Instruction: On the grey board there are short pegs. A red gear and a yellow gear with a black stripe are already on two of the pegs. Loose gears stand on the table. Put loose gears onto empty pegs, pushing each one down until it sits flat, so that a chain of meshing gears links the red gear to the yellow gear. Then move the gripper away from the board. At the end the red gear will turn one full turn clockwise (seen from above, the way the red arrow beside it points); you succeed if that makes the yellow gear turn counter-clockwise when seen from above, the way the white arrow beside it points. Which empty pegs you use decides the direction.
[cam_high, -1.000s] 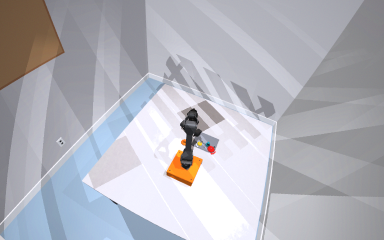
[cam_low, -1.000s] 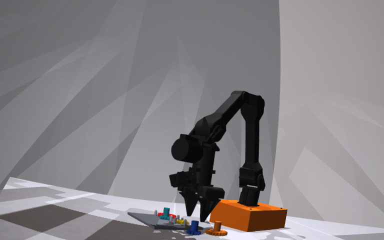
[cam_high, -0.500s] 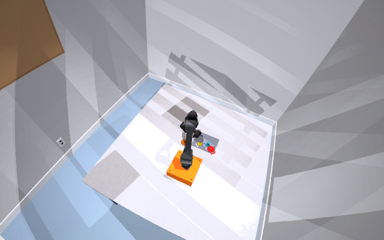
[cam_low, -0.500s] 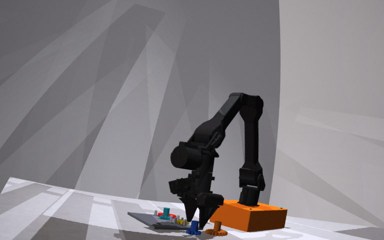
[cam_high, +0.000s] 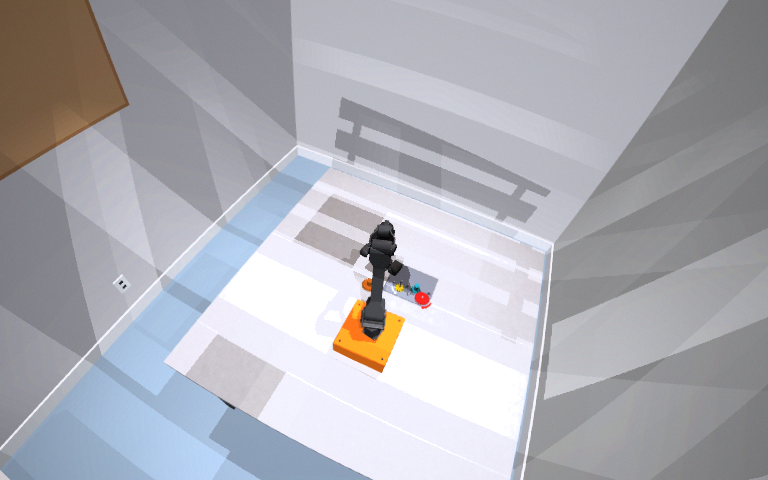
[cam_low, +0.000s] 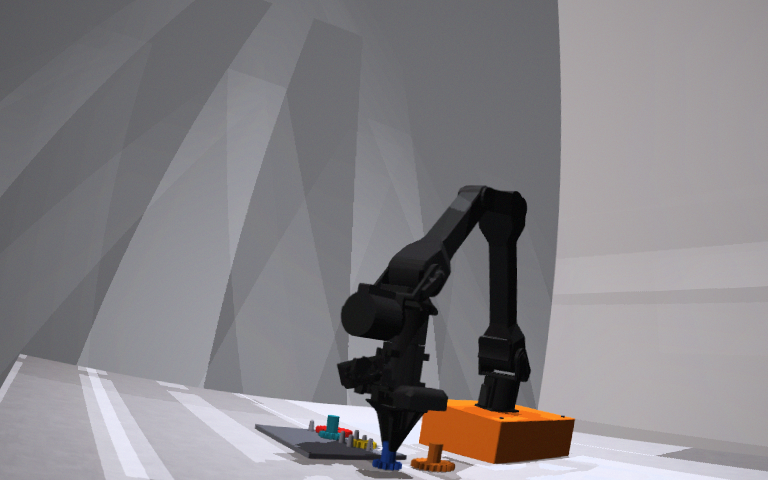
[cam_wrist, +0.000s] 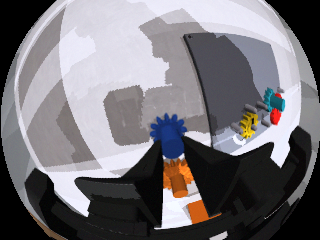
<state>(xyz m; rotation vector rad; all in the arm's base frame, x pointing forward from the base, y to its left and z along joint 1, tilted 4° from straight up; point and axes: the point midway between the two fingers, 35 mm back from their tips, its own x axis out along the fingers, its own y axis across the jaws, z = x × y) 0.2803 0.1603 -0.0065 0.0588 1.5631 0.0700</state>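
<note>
In the lower middle of the exterior view, the orange gear (cam_high: 367, 284) (cam_low: 433, 464) (cam_wrist: 178, 175) stands just beside the blue gear (cam_low: 387, 464) (cam_wrist: 168, 131), crowding its right side. Left of them, 1 upright teal gear (cam_high: 415, 288) (cam_low: 333, 427) (cam_wrist: 274, 100) and short pegs (cam_low: 349, 439) (cam_wrist: 250, 107) obstruct low passage over the board (cam_high: 419, 276) (cam_low: 282, 441) (cam_wrist: 215, 75).
</note>
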